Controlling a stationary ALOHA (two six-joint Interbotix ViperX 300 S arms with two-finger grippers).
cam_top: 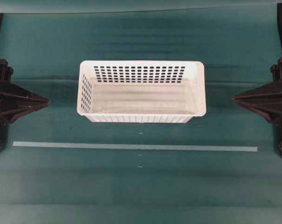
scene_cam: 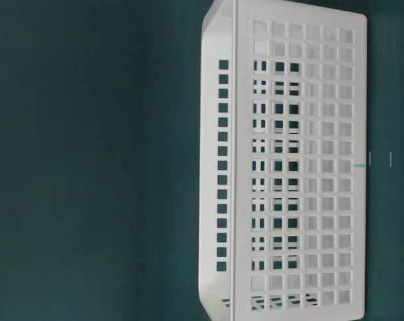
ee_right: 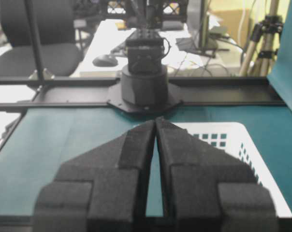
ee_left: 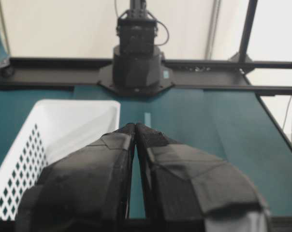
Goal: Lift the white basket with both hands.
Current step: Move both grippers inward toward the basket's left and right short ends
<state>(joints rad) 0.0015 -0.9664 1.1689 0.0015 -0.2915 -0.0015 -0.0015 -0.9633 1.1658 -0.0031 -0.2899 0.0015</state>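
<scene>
Left gripper [ee_left: 135, 129], the black skeletal one, has its fingertips pressed together with nothing between them; you can see that best in its own wrist view, where the two padded fingers meet at a point over the teal table surface [ee_left: 204, 121]. Same story for the right gripper [ee_right: 155, 122]: tips touching, nothing held.

From overhead, both sit at the side edges of the frame, left gripper [cam_top: 46, 101] at middle left and right gripper [cam_top: 235, 98] at middle right, each pointing inward at the large rectangular white plastic basket [cam_top: 141, 91]. Neither touches it; both are well apart from its short ends.

That basket is a bit above the centre of the overhead frame, upright on the table, with a wide rolled rim and rows of small slots in its walls. Inside looks bare. Just below it a thin pale strip of tape [cam_top: 131, 146] runs across the table, left to right.

Table-level view comes out rotated, so the basket [scene_cam: 302, 167] fills the right half of that frame, slotted wall facing the camera.
</scene>
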